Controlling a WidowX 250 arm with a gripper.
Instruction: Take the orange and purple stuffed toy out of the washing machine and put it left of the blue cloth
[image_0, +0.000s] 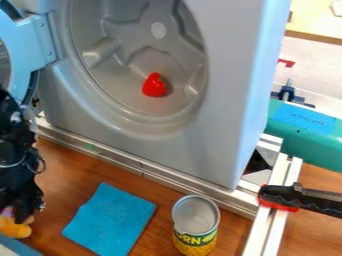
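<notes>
Gripper (27, 216) at lower left, below the open door (33, 42); can't tell whether it is spread, pressed together or pinching anything; yellow toy (15, 229) right by its tip, on the near-left edge; cloth (110, 220) to one side, can (195, 225) beyond; red pepper (155, 85) low inside the drum (113, 30); my judgement: good handling here means a square, gentle grip, checked before lifting, and room given to door and rail (143, 169).

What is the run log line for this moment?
arm: view's left edge, near orange item | red item: inside drum | blue cloth, can: on table
</notes>
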